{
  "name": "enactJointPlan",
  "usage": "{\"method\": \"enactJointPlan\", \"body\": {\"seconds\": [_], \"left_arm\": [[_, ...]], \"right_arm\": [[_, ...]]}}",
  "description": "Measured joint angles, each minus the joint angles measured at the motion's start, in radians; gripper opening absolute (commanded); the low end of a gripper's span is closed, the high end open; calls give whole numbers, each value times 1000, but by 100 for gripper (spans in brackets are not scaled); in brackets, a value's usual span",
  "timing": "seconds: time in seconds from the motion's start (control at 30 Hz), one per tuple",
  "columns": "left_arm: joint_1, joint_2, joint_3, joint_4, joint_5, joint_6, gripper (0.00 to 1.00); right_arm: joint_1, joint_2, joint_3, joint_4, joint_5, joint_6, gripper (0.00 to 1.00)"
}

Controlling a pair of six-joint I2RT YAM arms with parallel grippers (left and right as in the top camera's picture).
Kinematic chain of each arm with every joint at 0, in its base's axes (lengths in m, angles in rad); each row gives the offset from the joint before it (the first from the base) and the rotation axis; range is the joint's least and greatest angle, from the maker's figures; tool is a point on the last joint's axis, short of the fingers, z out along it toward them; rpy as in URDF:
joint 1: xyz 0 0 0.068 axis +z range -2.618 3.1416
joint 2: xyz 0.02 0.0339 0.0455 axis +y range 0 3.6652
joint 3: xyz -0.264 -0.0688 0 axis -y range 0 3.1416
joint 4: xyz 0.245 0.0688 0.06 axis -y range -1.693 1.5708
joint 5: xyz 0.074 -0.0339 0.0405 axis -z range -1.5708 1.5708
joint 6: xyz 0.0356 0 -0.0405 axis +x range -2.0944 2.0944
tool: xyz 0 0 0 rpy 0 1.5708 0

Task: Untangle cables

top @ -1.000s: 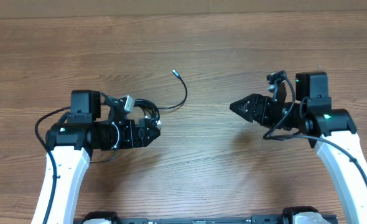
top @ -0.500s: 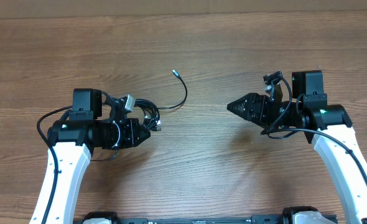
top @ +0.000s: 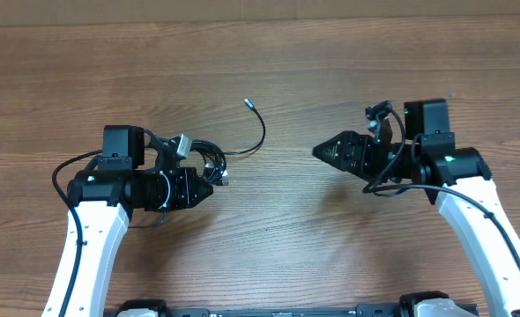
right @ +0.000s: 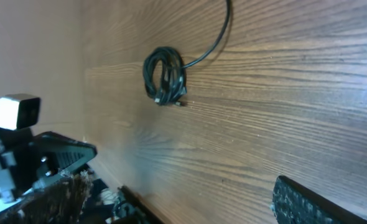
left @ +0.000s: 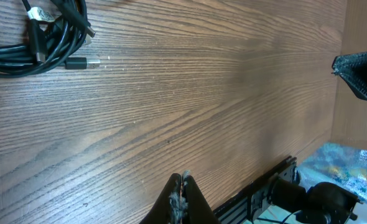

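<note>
Wooden surface (top: 330, 53) spreads under both my arms. My left claw (top: 207, 187) is pinched shut on nothing; my right claw (top: 320, 151) gapes wide and empty. The cables (top: 209, 159), one small black coil, lie just beside the left claw's tip and well apart from the right. Their loose tail arcs away from both claws to a silver plug (top: 249, 103). I judge the left arm the nearer.

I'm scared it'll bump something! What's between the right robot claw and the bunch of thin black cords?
Nothing, just bare brown wooden table between the right gripper and the coiled thin black cables. The overhead view shows it.
</note>
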State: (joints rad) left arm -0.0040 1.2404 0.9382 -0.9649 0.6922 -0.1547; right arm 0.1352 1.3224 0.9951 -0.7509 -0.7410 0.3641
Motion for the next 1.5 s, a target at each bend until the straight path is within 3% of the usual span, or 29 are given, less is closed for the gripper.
{"method": "enactJointPlan", "body": {"seconds": [0.73,1.1,1.5], "left_arm": [[0,0,0,0,-14,0,4],[0,0,0,54,-42,0,4],[0,14,-14,146,-42,-4,5]], "right_arm": [[313,135,-23,191,356,283,100],[325,283,-23,254,423,312,100],[325,317,-23,265,461,314,100]]}}
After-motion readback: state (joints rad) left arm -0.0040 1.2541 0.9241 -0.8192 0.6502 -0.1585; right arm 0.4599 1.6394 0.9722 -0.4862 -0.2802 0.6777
